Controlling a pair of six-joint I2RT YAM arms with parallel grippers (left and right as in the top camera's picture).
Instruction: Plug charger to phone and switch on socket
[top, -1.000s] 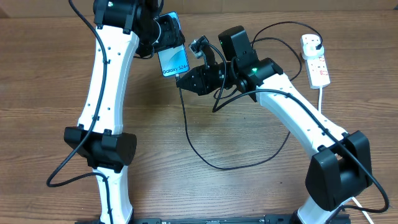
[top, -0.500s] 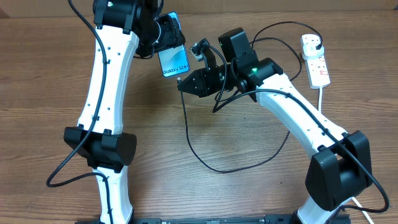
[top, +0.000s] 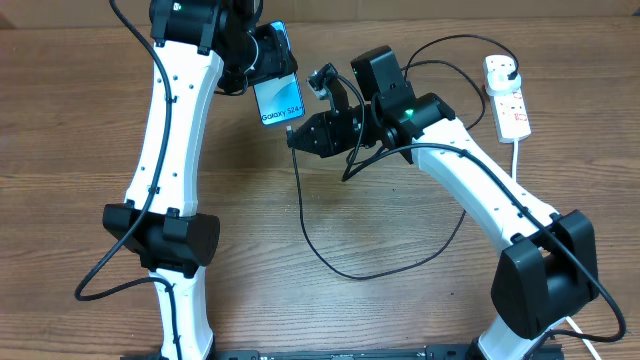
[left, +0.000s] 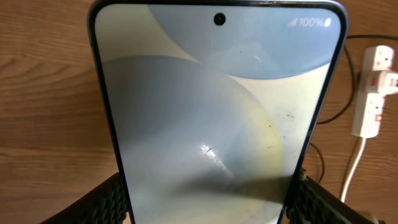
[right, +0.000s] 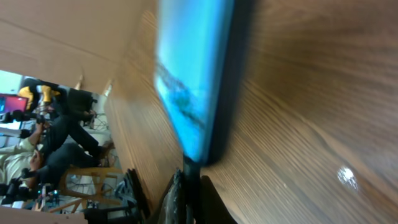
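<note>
My left gripper (top: 262, 62) is shut on the phone (top: 279, 97), holding it tilted above the table with the "Galaxy S24+" edge toward the right arm. In the left wrist view the phone's lit screen (left: 217, 106) fills the frame between the black fingers (left: 205, 202). My right gripper (top: 296, 133) is shut on the charger's black connector (right: 191, 177), whose tip is just short of the phone's bottom edge (right: 211, 81). The thin black cable (top: 340, 262) loops over the table toward the socket (top: 508, 98) at the far right, where a white plug sits in it.
The socket's thick white lead (top: 516, 160) runs down the right side, also seen in the left wrist view (left: 354, 168). The cable loop lies across the table's middle. People and chairs show past the table edge in the right wrist view (right: 56, 143).
My right gripper has barely moved with the connector, staying just short of the phone's bottom edge. The left arm and phone have held still.
</note>
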